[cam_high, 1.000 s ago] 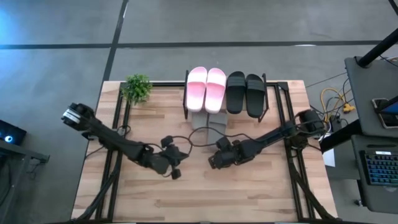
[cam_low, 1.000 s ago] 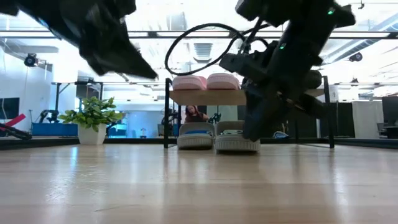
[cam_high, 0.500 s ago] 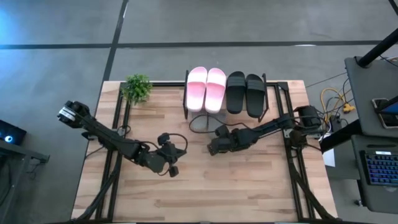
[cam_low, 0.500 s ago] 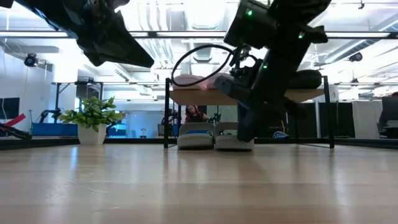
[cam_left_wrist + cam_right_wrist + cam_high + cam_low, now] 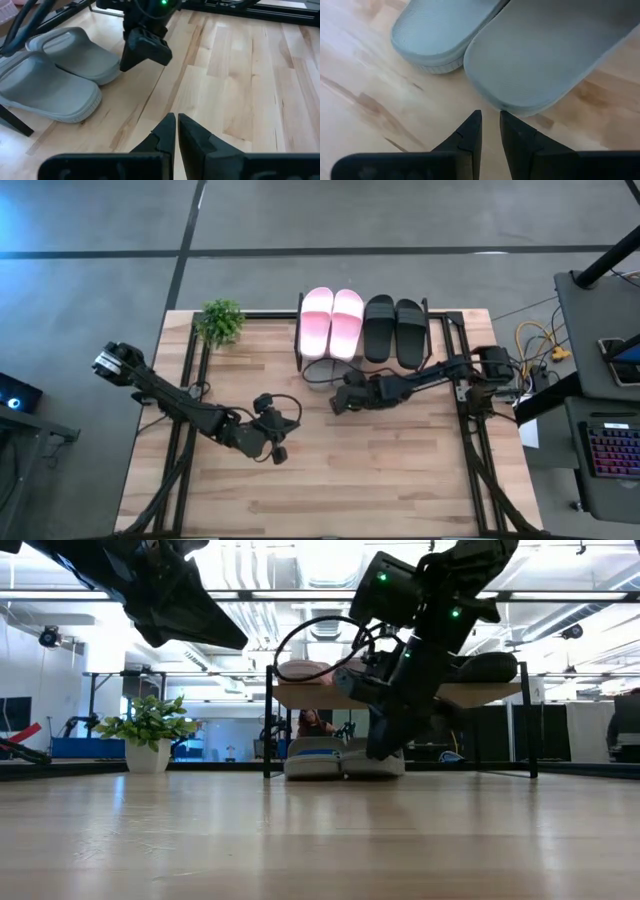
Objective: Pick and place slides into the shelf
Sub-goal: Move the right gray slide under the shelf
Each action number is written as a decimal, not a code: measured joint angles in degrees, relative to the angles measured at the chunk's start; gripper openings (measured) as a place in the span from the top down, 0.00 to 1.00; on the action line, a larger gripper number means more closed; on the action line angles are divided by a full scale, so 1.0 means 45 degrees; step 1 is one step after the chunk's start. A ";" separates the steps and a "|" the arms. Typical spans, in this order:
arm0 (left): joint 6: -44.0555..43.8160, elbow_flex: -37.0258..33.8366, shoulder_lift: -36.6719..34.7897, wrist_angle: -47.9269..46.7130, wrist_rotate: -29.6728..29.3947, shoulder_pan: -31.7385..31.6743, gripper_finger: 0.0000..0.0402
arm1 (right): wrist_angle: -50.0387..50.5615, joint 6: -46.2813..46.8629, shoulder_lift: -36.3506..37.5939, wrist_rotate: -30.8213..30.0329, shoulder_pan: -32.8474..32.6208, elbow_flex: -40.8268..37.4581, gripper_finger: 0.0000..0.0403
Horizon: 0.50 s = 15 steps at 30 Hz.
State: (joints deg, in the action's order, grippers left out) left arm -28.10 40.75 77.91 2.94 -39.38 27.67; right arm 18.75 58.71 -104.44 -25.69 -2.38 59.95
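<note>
Having advanced toward the shelf (image 5: 362,361) | right gripper (image 5: 490,131) narrowly parted, empty, nudging grey-green slides (image 5: 55,80) under it | left gripper (image 5: 176,131) clenched, idling | nearly finishing placement.

A shelf (image 5: 428,330) stands at the table's (image 5: 400,480) upper centre, with four slides (image 5: 363,325) in a row on top. Two more slides (image 5: 60,75) lie side by side underneath it. A plant (image 5: 220,321) sits left of the shelf. Left gripper (image 5: 278,453) hovers lower left; right gripper (image 5: 338,402) just below the shelf.
</note>
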 joint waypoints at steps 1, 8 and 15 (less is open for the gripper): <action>0.0000 0.0000 0.0000 -0.0005 0.0005 -0.0002 0.99 | -0.0044 -0.0049 -0.0005 0.0013 0.0052 0.0045 0.84; -0.0024 -0.0048 0.0009 -0.0238 -0.0015 -0.0070 0.99 | 0.0253 0.0225 -0.0010 0.0049 -0.0091 0.0148 0.84; -0.0051 -0.0336 0.0010 -0.0219 -0.0034 -0.0274 0.99 | 0.1581 0.1309 0.0000 -0.0028 -0.0726 0.0148 0.84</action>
State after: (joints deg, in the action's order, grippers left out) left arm -28.33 39.24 77.95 1.96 -39.53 26.44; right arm 25.87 64.60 -104.44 -25.82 -5.64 60.62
